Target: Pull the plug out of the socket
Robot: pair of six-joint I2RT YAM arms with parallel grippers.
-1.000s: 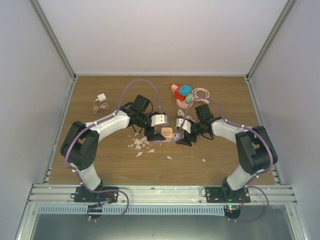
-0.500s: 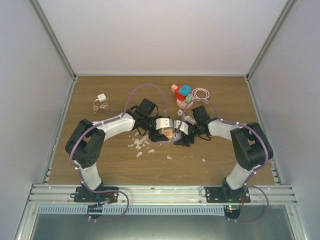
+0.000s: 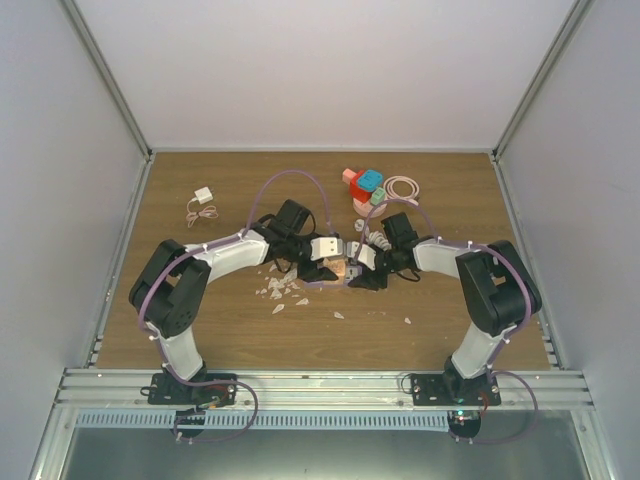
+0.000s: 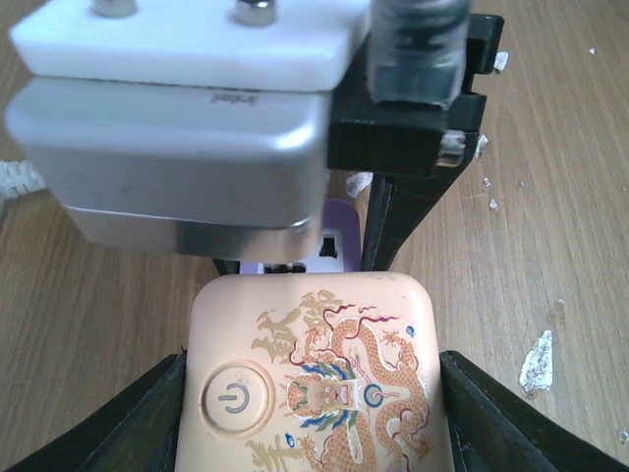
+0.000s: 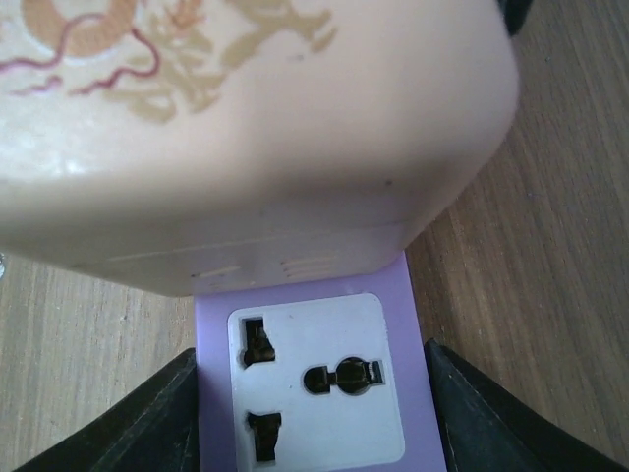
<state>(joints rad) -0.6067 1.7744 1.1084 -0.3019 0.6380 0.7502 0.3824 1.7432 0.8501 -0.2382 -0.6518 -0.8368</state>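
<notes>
Both grippers [image 3: 322,270] [image 3: 368,280] clamp joined socket [image 4: 313,388]; plug [image 5: 314,379]

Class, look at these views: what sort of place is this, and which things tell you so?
Probably a robotics lab test cell: a wooden table enclosed by plain white walls, with two arms bolted to a metal rail.

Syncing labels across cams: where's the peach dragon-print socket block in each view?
Top external: peach socket block at table centre, between the two wrists, mostly hidden.
Left wrist: fills the lower middle, power button at left, between the left gripper jaws.
Right wrist: fills the top of the frame, above the purple adapter, which sits between the right gripper jaws.
Shared landmark: the purple adapter, seen behind the block in the left wrist view.
</notes>
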